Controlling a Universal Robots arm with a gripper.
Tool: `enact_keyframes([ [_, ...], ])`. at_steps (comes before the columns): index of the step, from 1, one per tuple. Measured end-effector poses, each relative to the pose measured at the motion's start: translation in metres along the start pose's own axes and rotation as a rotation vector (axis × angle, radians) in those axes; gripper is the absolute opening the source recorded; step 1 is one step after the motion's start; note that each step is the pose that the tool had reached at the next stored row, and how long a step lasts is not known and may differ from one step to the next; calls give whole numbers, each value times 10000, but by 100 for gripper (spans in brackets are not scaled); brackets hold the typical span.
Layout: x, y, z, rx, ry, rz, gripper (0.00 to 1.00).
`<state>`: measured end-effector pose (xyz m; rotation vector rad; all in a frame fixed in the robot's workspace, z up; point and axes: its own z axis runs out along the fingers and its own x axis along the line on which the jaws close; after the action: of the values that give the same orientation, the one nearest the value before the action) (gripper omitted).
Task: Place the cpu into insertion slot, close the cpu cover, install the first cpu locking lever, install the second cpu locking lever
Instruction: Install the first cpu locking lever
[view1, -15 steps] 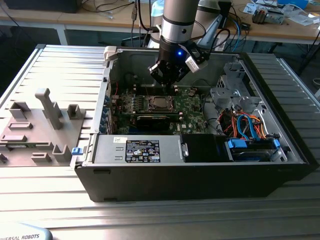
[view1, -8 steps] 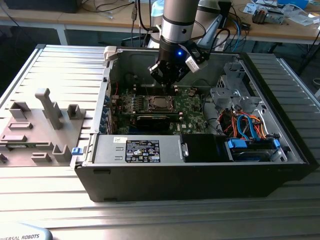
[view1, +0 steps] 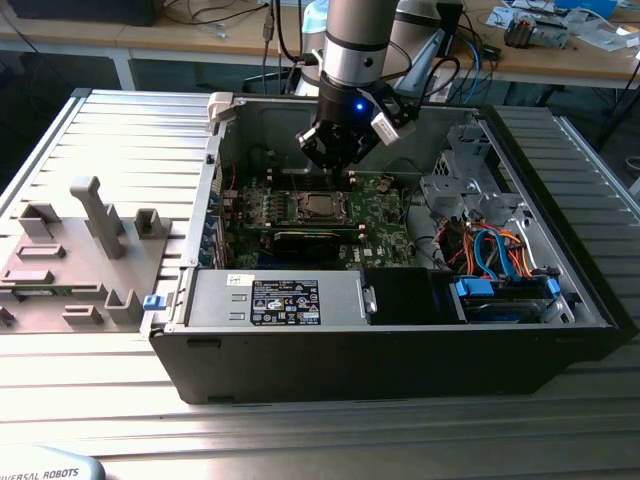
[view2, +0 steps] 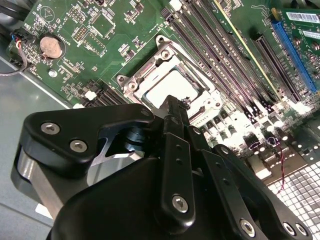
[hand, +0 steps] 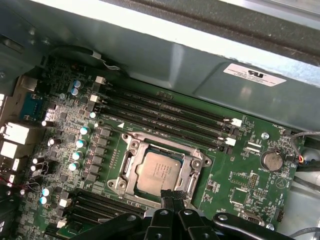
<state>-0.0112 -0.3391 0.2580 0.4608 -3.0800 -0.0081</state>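
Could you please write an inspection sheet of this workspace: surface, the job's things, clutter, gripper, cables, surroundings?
Surface: ribbed metal table carrying an open computer case.
Job's things: cpu lies in the insertion slot; cpu cover lies down around it.
Clutter: grey fixture blocks at the exterior view's left.
Gripper: gripper shut, empty, tips just over the socket's edge.
Cables: blue and orange bundle in the case at the exterior view's right.
Surroundings: wooden bench with parts behind.
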Motion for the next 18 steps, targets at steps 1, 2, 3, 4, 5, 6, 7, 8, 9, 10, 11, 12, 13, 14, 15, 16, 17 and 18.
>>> enact_keyframes([
  [1, 0, 0, 0, 0, 0, -5, 11],
  [2, 0, 0, 0, 0, 0, -11, 11],
  [3, 0, 0, 0, 0, 0, -22, 11],
  [4, 0, 0, 0, 1, 1, -30, 11],
  [5, 0, 0, 0, 1, 0, -34, 11],
  [6, 0, 0, 0, 1, 1, -41, 11],
  [7, 0, 0, 0, 1, 1, -46, 11],
  [8, 0, 0, 0, 1, 1, -54, 11],
  [9, 0, 0, 0, 1, 1, -63, 11],
  [10, 0, 0, 0, 2, 1, -69, 11],
  [11, 0, 0, 0, 2, 0, -75, 11],
  [12, 0, 0, 0, 2, 0, -80, 11],
  [13, 0, 0, 0, 2, 1, -86, 11],
  [14, 0, 0, 0, 2, 1, -96, 11],
  [15, 0, 0, 0, 3, 0, -104, 11],
  [16, 0, 0, 0, 3, 0, -111, 11],
  [17, 0, 0, 0, 3, 0, -118, 11],
  [18, 0, 0, 0, 3, 1, -124, 11],
])
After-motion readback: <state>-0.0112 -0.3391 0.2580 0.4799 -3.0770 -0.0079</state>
